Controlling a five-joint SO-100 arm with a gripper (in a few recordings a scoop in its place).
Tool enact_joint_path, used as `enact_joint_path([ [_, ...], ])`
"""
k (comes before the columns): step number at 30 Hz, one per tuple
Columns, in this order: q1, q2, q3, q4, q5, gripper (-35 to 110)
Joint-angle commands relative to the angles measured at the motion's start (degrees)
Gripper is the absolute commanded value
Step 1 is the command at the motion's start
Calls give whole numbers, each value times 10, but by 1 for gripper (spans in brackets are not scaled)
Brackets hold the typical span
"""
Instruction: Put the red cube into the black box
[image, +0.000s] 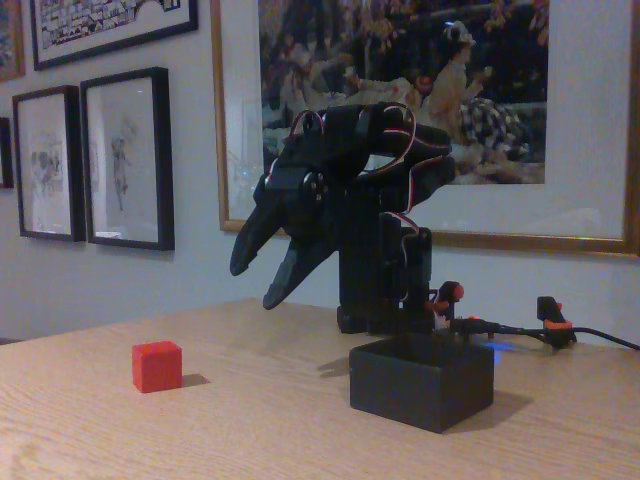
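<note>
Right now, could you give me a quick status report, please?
Pincer open, raised, holding nothing. Red cube on table, left of black box. Nothing between them.

On the wooden counter (250, 430) the red cube (157, 366) sits alone at the left, well apart from the black box (421, 384), which stands open-topped toward the right. Behind the box rises the black arm (385, 230), folded over so that its gripper (262, 270) hangs in the air, pointing down and left, above the counter between cube and box. Its two fingers (252, 235) are spread apart with nothing between them. Framed pictures (127, 157) hang on the wall behind.
</note>
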Motion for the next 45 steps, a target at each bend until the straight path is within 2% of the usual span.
enact_joint_path([
  [1,10,194,40,93,-11,16],
  [16,8,185,39,86,-14,19],
  [28,-65,-200,-208,18,-92,21],
  [36,-89,-323,-233,-12,-158,23],
  [45,-102,-430,-293,-39,-161,24],
])
